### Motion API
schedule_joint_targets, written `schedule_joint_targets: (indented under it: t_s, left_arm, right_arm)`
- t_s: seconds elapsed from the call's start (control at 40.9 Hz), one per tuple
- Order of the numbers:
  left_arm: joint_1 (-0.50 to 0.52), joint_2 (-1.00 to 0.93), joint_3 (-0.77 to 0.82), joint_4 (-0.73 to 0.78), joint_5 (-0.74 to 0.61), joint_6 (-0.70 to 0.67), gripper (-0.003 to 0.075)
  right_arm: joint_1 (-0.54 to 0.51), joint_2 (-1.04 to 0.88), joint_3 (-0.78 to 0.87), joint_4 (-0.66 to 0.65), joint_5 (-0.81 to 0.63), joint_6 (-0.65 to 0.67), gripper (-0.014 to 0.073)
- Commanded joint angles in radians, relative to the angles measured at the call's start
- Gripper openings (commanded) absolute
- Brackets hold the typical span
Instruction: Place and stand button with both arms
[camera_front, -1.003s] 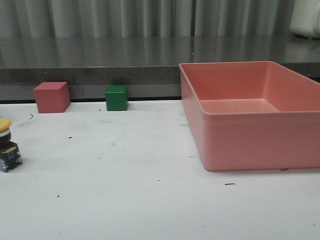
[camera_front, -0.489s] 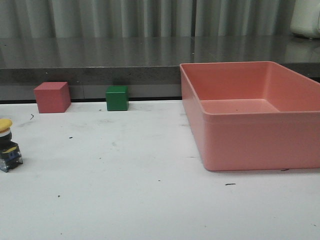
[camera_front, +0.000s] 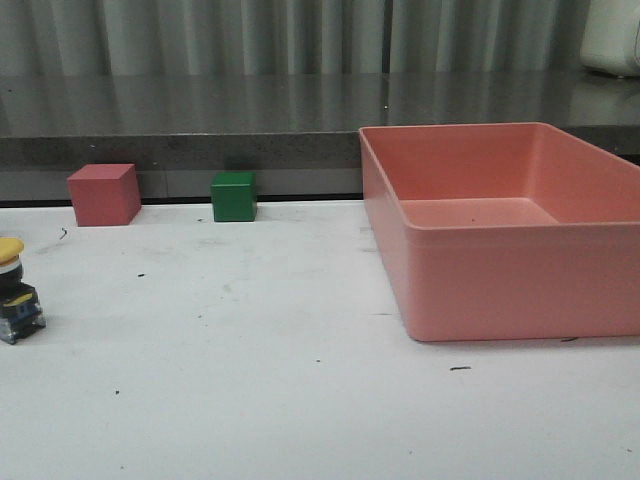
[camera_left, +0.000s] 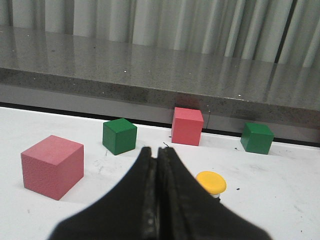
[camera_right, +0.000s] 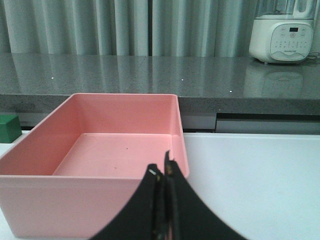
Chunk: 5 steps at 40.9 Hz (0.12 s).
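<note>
Left gripper (camera_left: 157, 157) has fingers pressed together, holding nothing; right gripper (camera_right: 164, 172) likewise, facing the pink bin (camera_right: 175, 125). Button (camera_front: 15, 290) stands upright, well left of bin, near front view's left edge. Risk: closed fingers could nudge & topple it on approach.
</note>
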Motion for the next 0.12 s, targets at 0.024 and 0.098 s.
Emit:
schedule_joint_targets:
  t_s: [0.024,0.098]
  left_arm:
    - [0.003,-0.023,0.013,-0.002,-0.081,-0.011,-0.0020]
    - [0.003,-0.023,0.013,-0.002,-0.081,-0.011,-0.0020]
  right_arm:
    - [-0.007,-0.019,-0.003,0.001,-0.090,-0.010,-0.0068]
    - [-0.007,-0.019,-0.003,0.001,-0.090,-0.010,-0.0068]
